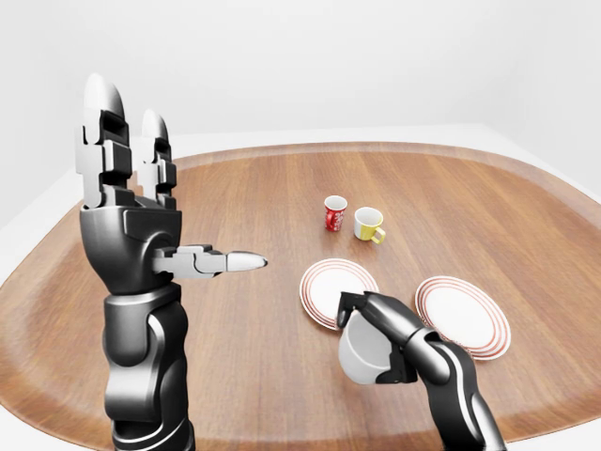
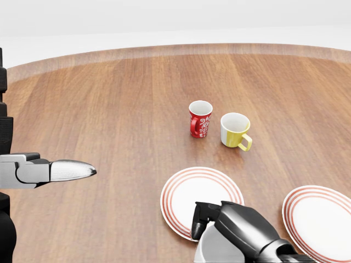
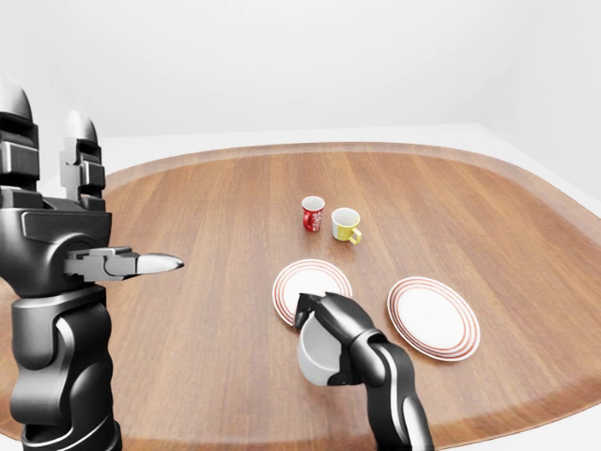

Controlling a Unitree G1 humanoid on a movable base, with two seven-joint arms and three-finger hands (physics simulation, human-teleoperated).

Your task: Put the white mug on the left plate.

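Wooden tabletop [image 1: 244, 310] filled most of every view, rounded rim, pale floor beyond. Left hand [image 1: 141, 202] was raised upright well off to the left of the right hand, two fingers pointing up and one finger [image 1: 230, 262] stuck out sideways to the right, spread wide, holding nothing. Right hand [image 1: 380, 324] sat low at the bottom of the views, fingers closed round the white mug [image 1: 362, 352], mug held above the tabletop with its opening tilted toward the upper left in the left-eye view. Left plate [image 1: 329, 287], white with red rings, lay just above and left of the right hand; the hand overlapped the plate's lower right edge in the head view, mug not resting on it. Right plate [image 1: 465, 315], same pattern, lay just right of the right hand, apart from the left plate. Yellow mug [image 1: 368, 224] and red patterned mug [image 1: 334, 212] stood upright side by side, close together, well above the right hand, past the left plate.
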